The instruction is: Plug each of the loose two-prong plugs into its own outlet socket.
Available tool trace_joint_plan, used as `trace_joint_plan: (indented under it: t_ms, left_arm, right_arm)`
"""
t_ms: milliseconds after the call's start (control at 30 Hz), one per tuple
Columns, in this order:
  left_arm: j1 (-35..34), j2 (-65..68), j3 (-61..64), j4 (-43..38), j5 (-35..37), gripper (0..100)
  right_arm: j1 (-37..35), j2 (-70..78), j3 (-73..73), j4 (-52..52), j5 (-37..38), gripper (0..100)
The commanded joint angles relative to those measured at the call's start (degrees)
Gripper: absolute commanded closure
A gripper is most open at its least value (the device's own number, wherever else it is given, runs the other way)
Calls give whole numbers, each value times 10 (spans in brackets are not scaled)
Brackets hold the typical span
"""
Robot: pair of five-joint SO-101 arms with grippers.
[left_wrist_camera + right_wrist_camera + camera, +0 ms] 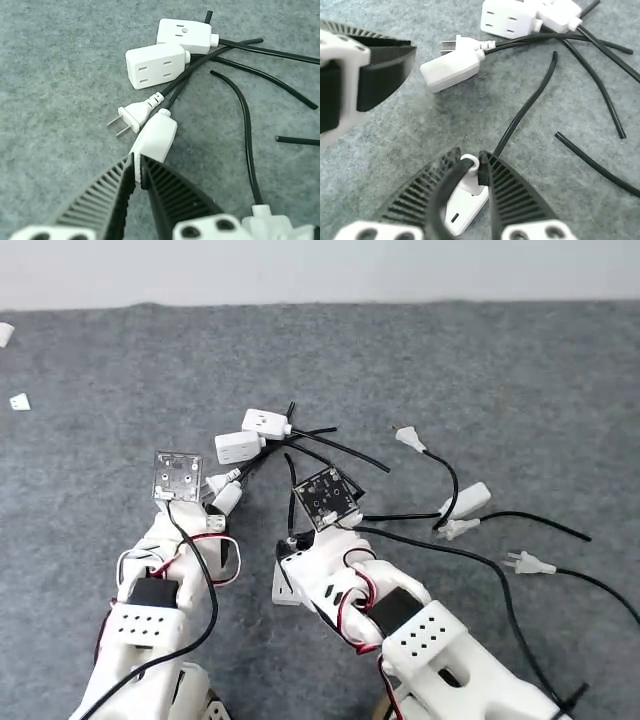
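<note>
Left gripper just short of white cord socket, left of centre. Right gripper at second socket, lower centre. Loose plug right of centre, second plug far right.

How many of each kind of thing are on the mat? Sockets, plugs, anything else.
Outlet sockets: 5
Two-prong plugs: 4
Small white bits at the mat's edge, kind unclear: 2
Total: 11
</note>
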Motion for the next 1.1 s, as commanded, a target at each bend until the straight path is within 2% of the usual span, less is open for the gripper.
trace_joint_plan:
  t_ms: [0, 200, 333, 633, 767, 867, 1067]
  left_arm:
    - [0, -7, -7, -16, 4, 987]
    - [0, -7, -7, -15, 4, 987]
    - [0, -7, -7, -14, 4, 987]
    - [0, -10, -5, -14, 4, 987]
    - [0, -10, -5, -14, 4, 987]
    - [0, -10, -5, -14, 4, 987]
    - [0, -11, -5, -14, 4, 987]
  right_arm:
    - [8, 2, -3, -11, -4, 991]
    - [7, 76, -14, -44, -4, 991]
    - [6, 126, -51, -28, -4, 991]
    - [4, 132, -58, 2, 23, 991]
    - [4, 99, -50, 30, 38, 991]
    - [-11, 56, -17, 40, 103, 991]
    - [-32, -73, 60, 56, 137, 991]
